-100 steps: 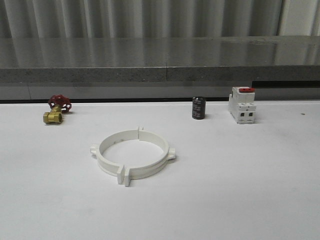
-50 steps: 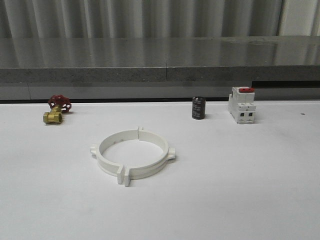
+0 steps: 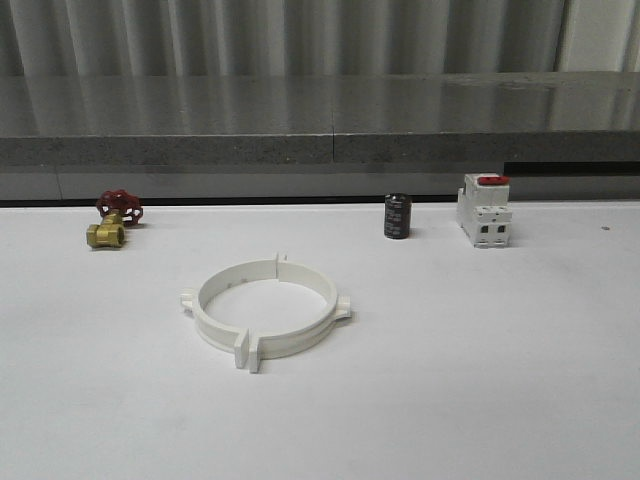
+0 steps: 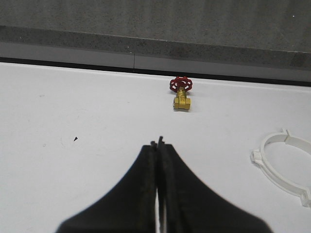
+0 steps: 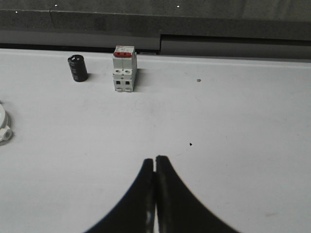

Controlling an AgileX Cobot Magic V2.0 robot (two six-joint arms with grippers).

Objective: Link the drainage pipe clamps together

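The two white drainage pipe clamps (image 3: 265, 315) lie flat on the white table, their end tabs meeting at the near side and the far side, so that they form one ring. Part of that ring (image 4: 286, 165) appears in the left wrist view, and a small piece of it (image 5: 4, 127) in the right wrist view. My left gripper (image 4: 157, 143) is shut with nothing in it, well away from the ring. My right gripper (image 5: 155, 160) is also shut and empty, over bare table.
A brass valve with a red handwheel (image 3: 112, 219) sits at the back left. A black cylinder (image 3: 397, 216) and a white breaker with a red top (image 3: 484, 209) stand at the back right. A grey ledge (image 3: 320, 150) runs behind the table.
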